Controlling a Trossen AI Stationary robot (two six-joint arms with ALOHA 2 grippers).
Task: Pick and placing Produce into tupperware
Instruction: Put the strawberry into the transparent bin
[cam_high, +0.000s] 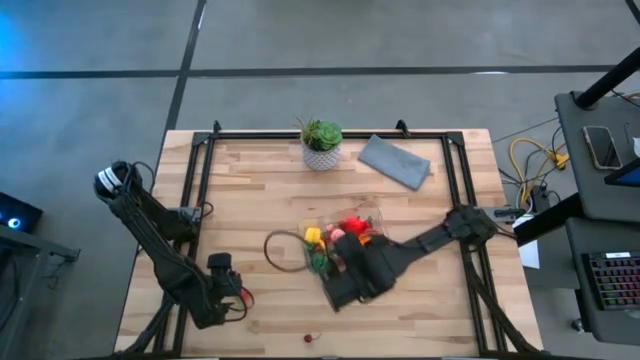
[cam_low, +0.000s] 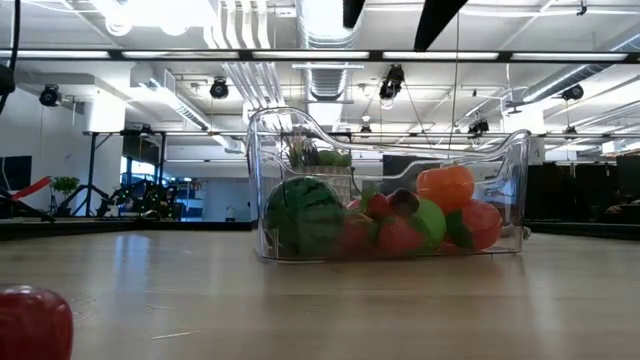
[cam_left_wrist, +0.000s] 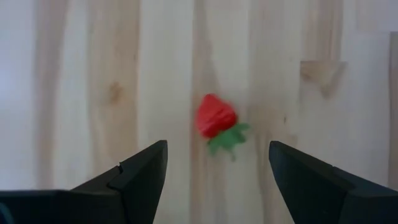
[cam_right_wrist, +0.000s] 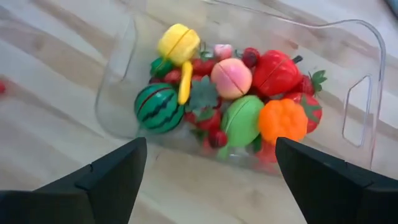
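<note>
Clear tupperware with rounded corners, near the counter middle, filled with produce: striped melon, orange, pink, yellow pieces. Right hand released just above it. Left hand released over strawberry, well apart from tupperware.

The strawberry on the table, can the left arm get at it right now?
Probably yes. The strawberry lies alone on bare wood ahead of the open left gripper, with nothing between them.
</note>
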